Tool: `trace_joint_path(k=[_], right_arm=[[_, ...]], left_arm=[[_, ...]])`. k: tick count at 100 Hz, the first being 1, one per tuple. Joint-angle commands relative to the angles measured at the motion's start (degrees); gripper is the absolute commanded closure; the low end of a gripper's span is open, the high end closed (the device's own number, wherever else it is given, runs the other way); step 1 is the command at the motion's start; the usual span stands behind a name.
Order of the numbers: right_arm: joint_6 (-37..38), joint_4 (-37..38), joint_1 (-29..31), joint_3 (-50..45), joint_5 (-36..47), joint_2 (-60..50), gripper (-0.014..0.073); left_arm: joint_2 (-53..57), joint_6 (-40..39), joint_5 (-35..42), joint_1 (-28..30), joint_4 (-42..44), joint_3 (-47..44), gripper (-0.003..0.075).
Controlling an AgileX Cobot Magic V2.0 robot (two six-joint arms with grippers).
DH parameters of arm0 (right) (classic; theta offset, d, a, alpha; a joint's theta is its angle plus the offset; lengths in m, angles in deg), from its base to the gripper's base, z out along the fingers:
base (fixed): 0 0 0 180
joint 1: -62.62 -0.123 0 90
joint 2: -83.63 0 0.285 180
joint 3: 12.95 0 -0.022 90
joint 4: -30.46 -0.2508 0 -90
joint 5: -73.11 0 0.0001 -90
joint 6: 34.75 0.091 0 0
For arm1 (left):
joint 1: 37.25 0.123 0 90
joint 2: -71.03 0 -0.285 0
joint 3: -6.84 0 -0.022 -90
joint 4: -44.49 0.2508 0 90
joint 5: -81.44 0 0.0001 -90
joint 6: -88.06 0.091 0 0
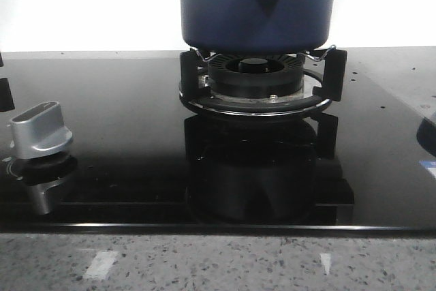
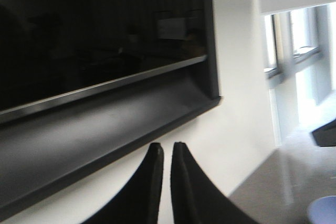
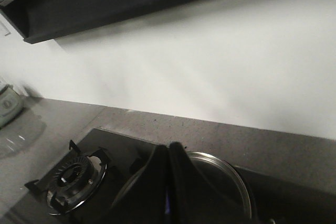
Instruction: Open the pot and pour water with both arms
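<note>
Sitting on the burner (image 1: 253, 76), the pot (image 1: 255, 8) has its handle facing the camera. Left end effector (image 2: 167, 153) looks pressed together, and right end effector (image 3: 169, 153) too, nothing pinched.

Large dark navy-blue round pot (image 1: 257, 6) sits on the black burner grate (image 1: 262, 81) of a glossy black glass hob (image 1: 122, 134). A silver control knob (image 1: 41, 127) stands at the hob's left.
</note>
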State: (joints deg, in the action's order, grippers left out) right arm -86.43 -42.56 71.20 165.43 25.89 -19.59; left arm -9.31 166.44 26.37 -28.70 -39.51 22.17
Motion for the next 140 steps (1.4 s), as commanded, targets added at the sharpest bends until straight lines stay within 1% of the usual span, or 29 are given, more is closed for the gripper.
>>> trace_joint_path(k=[1,8,13,19,20,21,24,30,35,36,37,38,42,50,65,81,91,110,140], right_arm=[[-3.18,2.15,-6.03,0.8,9.9,-3.5,0.0638],[-3.63,5.64,-10.75,-1.27,17.41,-5.64,0.0638],[-4.29,7.45,-13.5,-3.71,22.87,-7.47,0.0638],[-5.22,8.34,-15.89,-7.3,29.29,-10.18,0.0638],[-5.35,8.5,-16.15,-7.82,29.29,-10.18,0.0638],[-5.48,8.5,-16.63,-8.86,31.26,-10.83,0.0638],[-5.6,8.82,-17.43,-11.6,33.82,-12.48,0.0638],[-5.6,9.38,-18.41,-15.71,38.09,-15.3,0.0638],[-5.6,10.41,-18.58,-19.89,40.45,-17.84,0.0638],[-5.6,10.53,-18.58,-21.07,40.68,-18.18,0.0638],[-5.6,10.64,-18.58,-21.66,41.13,-18.86,0.0638],[-5.6,10.86,-18.58,-22.87,41.39,-19.21,0.0639],[-5.6,11.66,-18.58,-26.35,42.45,-21.58,0.0639],[-5.6,13.23,-18.58,-32.55,42.74,-26.1,0.0639],[-5.6,13.23,-18.58,-43.21,42.82,-36.15,0.0639],[-5.6,13.23,-18.58,-53.82,42.63,-44.79,0.0639],[-5.6,13.23,-18.58,-57.73,42.63,-48.25,0.0639],[-5.6,12.98,-18.58,-60.46,42.48,-50.11,0.0639],[-5.6,12.85,-18.58,-60.55,42.13,-50.11,0.0639]], left_arm=[[4.66,-0.94,8.74,0.15,2.82,-1.19,0.0741],[8.01,-1.1,16.16,-0.84,8.23,-5.94,0.0741],[11.12,-1.1,21.7,-2.11,10.41,-10.37,0.0741],[14.4,-0.97,29.02,-3.85,11.43,-16.91,0.0741],[15.28,-0.69,29.73,-4.28,11.43,-17.66,0.0741],[15.72,-0.57,30.38,-4.5,11.31,-19.16,0.0741],[17.46,0.0,32.93,-5.64,10.91,-22.11,0.0741],[20.99,3.25,33.76,-7.12,9.99,-27.76,0.0741],[24.96,7.25,33.15,-8.64,7.17,-33.28,0.0741],[25.47,7.67,33.03,-8.81,6.71,-33.28,0.0741],[26.49,8.5,32.91,-9.13,5.73,-35.32,0.0741],[26.49,8.81,32.91,-9.13,5.19,-35.32,0.0741],[30.07,9.87,32.91,-9.99,2.18,-40.04,0.0741],[35.72,10.1,32.91,-10.1,-1.95,-46.89,0.0741],[46.11,10.1,33.31,-10.1,-2.48,-58.7,0.0741],[56.9,9.97,33.31,-10.1,-3.97,-68.21,0.0741],[61.38,9.97,33.31,-10.1,-6.25,-73.3,0.0741],[65.97,9.97,32.87,-10.1,-7.62,-76.77,0.0741],[66.11,9.97,32.87,-10.1,-7.62,-76.97,0.0741]])
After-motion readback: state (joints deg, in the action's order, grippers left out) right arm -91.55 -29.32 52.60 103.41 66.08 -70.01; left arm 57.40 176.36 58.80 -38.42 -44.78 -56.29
